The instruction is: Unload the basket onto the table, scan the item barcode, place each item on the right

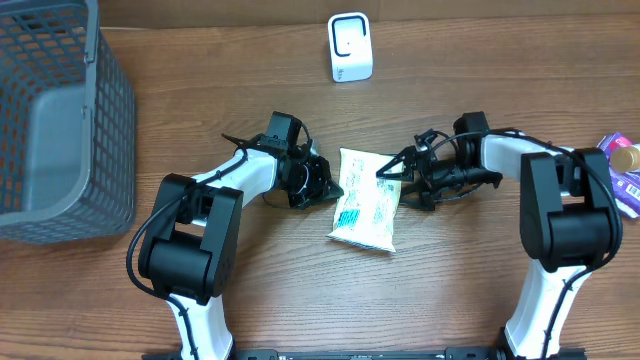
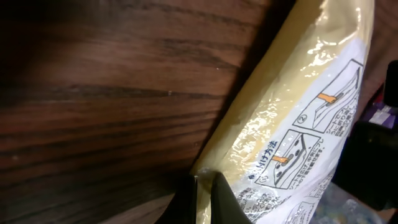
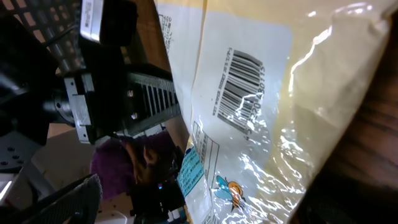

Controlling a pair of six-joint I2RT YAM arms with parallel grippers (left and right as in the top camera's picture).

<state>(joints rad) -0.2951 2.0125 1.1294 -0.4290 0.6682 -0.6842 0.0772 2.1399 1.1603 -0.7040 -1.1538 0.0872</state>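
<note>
Left wrist view showed my left tool (image 2: 205,190) clamped shut on the edge of the packet (image 2: 292,124), which lay on the bench (image 1: 450,300) beside my wide-open, empty right tool (image 1: 393,178), so I judged a gentle lift best, barcode (image 3: 239,93) turned toward the far scanner (image 1: 350,47).

The brown wood-grain worktop (image 1: 450,300) carries everything. A yellow-and-white packet (image 1: 367,212) rests on it between the left end effector (image 1: 330,187) and the right end effector (image 1: 395,172). One edge of the packet sits at the left one's tips, and the barcode (image 3: 242,84) faces the right one. Well out to the left of the left end effector stands a grey mesh basket (image 1: 112,110). Beyond both end effectors, away from the arm bases, a small white scanner (image 1: 350,47) stands upright. Far to the right of the right end effector, at the worktop's edge, lie a purple pack (image 1: 630,190) and a brown-capped item (image 1: 625,157), both cut off by the frame.
</note>
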